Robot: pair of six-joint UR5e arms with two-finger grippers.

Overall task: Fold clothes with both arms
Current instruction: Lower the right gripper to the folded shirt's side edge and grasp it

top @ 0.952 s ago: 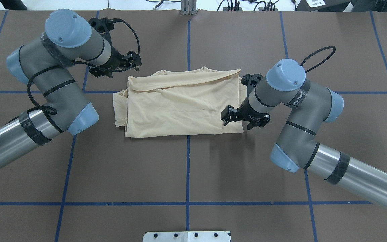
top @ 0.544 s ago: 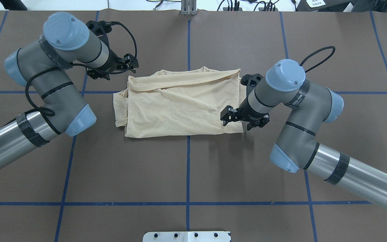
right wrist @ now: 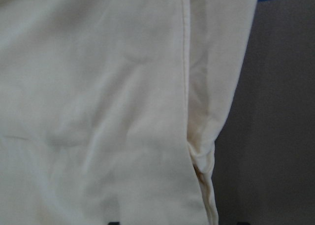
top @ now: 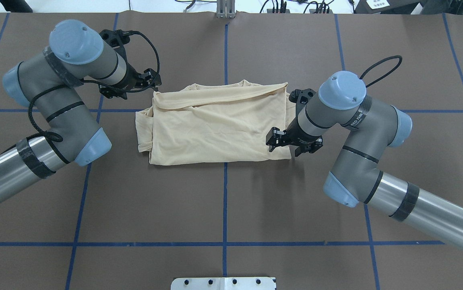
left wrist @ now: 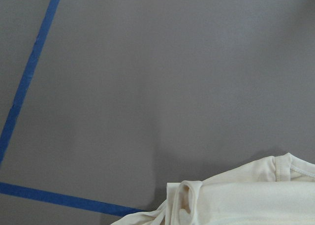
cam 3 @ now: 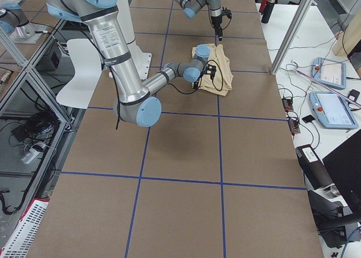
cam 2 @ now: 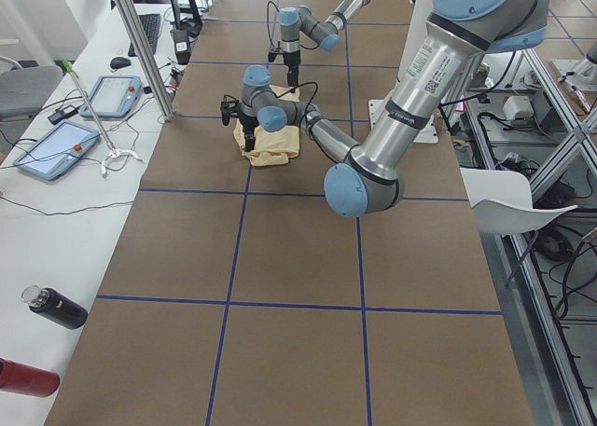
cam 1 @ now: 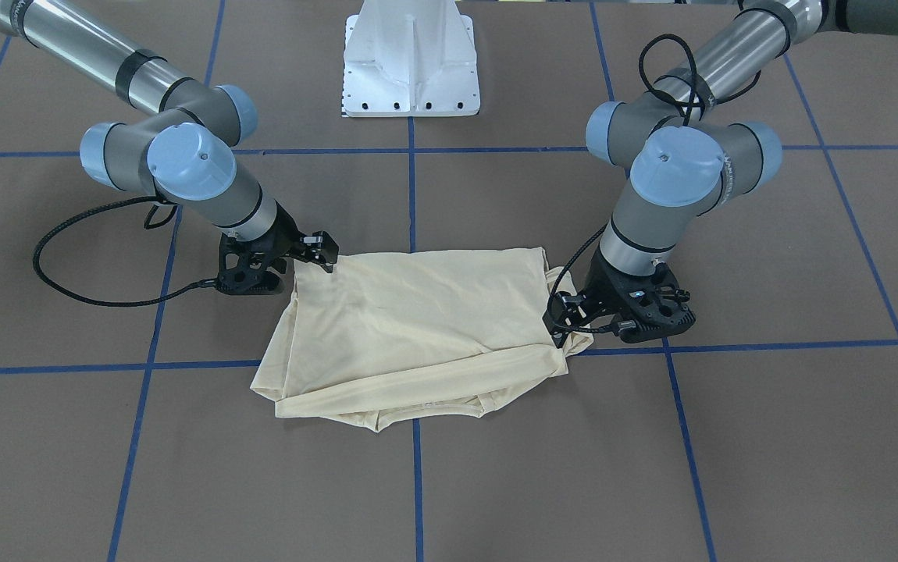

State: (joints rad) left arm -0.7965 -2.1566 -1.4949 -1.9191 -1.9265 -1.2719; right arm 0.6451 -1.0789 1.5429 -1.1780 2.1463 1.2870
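Observation:
The cream-yellow shirt (top: pixel 215 125) lies folded into a rough rectangle at the table's middle, print and neck tag hidden; it also shows in the front-facing view (cam 1: pixel 418 328). My left gripper (top: pixel 153 82) hangs low just off the shirt's far left corner, beside it in the front-facing view (cam 1: pixel 562 320); it looks open and empty. The left wrist view shows that bunched corner (left wrist: pixel 236 198) at its bottom edge. My right gripper (top: pixel 290 144) is open, with its jaws spread over the shirt's near right edge (right wrist: pixel 187 87), right above the cloth.
The brown table top (top: pixel 223 209) carries blue tape grid lines (top: pixel 225 193). The white pedestal base (cam 1: pixel 410 70) stands at the robot's side. Tablets (cam 2: pixel 56 151) and bottles (cam 2: pixel 56 307) lie on the side bench beyond the table.
My left arm has swung its gripper a little left and towards the shirt's far left corner. The right arm and the shirt have hardly moved.

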